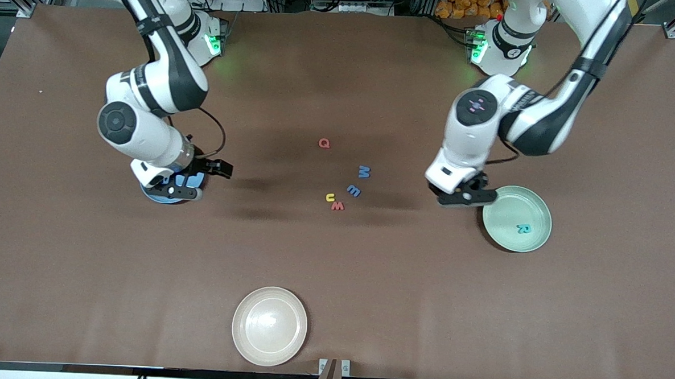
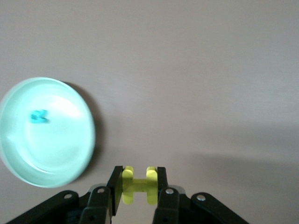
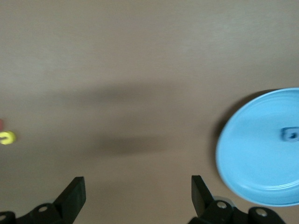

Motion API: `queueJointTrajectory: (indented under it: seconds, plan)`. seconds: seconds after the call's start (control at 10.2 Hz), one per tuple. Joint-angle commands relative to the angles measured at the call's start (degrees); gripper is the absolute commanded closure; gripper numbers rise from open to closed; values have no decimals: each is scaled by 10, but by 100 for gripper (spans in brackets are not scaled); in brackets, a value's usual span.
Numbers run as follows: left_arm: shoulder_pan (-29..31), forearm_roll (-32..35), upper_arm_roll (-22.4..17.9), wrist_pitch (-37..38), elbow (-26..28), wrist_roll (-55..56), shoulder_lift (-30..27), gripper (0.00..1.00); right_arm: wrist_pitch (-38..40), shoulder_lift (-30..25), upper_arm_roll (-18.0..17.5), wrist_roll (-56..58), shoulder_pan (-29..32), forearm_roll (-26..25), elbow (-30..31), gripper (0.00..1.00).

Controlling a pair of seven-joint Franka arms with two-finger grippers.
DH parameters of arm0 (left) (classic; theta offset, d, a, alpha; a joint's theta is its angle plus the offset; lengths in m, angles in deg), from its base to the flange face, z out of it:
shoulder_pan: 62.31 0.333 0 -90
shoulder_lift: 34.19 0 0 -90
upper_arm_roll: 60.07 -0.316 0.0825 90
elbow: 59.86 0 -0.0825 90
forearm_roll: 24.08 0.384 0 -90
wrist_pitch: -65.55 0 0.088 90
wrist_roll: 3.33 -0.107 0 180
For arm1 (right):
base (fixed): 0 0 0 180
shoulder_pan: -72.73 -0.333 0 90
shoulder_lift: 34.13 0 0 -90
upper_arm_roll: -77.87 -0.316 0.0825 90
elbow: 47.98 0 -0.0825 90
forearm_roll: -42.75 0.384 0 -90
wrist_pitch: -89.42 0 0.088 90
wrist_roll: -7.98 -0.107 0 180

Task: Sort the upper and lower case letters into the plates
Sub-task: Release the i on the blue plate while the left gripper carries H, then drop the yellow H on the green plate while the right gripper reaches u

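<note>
**Left gripper carrying a yellow letter beside the green plate; right gripper empty at the blue plate**

Front view. The left gripper [image 1: 467, 196] hung over bare table [image 1: 82, 286], just beside the rim of the green plate [image 1: 531, 243], on the side facing the table's middle. A teal R [image 1: 522, 228] lay in that plate. The right gripper [image 1: 182, 187] sat over the blue plate [image 1: 156, 197] at the right arm's end of the table, hiding most of it. Five loose letters lay mid-table between the arms: a red Q [image 1: 324, 143] farthest from the camera, a blue M [image 1: 364, 171], a blue E [image 1: 353, 191], a yellow u [image 1: 330, 198] and a red w [image 1: 337, 206]. A cream plate [image 1: 269, 325] stood nearest the camera, with nothing in it.

Left wrist view. The fingers were clamped on a yellow letter [image 2: 139, 185], seemingly an H, its crossbar running from one pad to the other. The green plate lay off to one side, clear of the fingers.

Right wrist view. The fingers [image 3: 77, 196] were spread wide with nothing between them. A small blue letter [image 3: 290, 135] lay in the blue plate.

Assessment. The drop turns on one offset: the plate lies toward the left arm's end from the held letter, so a short sideways carry should precede release. The left arm is the nearer one.
</note>
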Motion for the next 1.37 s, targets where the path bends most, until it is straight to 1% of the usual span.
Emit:
queueJointTrajectory:
  seconds: [0.0, 0.1, 0.2, 0.29, 0.49, 0.59, 0.69, 0.79, 0.88, 0.98, 1.08, 1.18, 1.28]
  plan:
    - [3, -28, -69, 9, 15, -142, -29, 100, 1, 64, -7, -111, -52, -15, -77, 0]
    - [15, -34, -90, 8, 14, -190, -25, 100, 0, 94, -7, -148, -79, -47, -108, 0]
    - [31, -48, -99, 5, 12, -240, -20, 100, -2, 130, -7, -170, -111, -92, -144, 0]
    - [33, -59, -124, 2, 11, -267, -12, 100, -15, 170, -7, -195, -143, -135, -179, 0]
    - [33, -62, -148, -18, 14, -283, 7, 100, -34, 233, -9, -221, -180, -223, -224, 0]
    - [33, -67, -159, -36, 14, -283, 25, 100, -29, 260, -16, -218, -196, -266, -259, 0]
    - [30, -83, -177, -52, 12, -284, 43, 100, -32, 282, -17, -219, -203, -285, -273, 0]
    - [26, -96, -187, -63, 12, -284, 52, 100, -39, 301, -18, -222, -218, -288, -291, 0]
    - [25, -102, -188, -64, 9, -284, 53, 68, -41, 325, -18, -239, -229, -289, -320, 0]
    - [21, -108, -191, -64, 8, -284, 51, 49, -41, 341, -17, -245, -242, -292, -336, 0]
    - [19, -112, -191, -64, 8, -283, 47, 38, -41, 345, -18, -246, -242, -296, -336, 0]
    - [19, -117, -191, -63, 8, -282, 44, 16, -42, 352, -18, -248, -243, -296, -337, 0]
    - [19, -124, -191, -62, 9, -283, 38, 0, -46, 357, -18, -265, -248, -297, -336, 0]
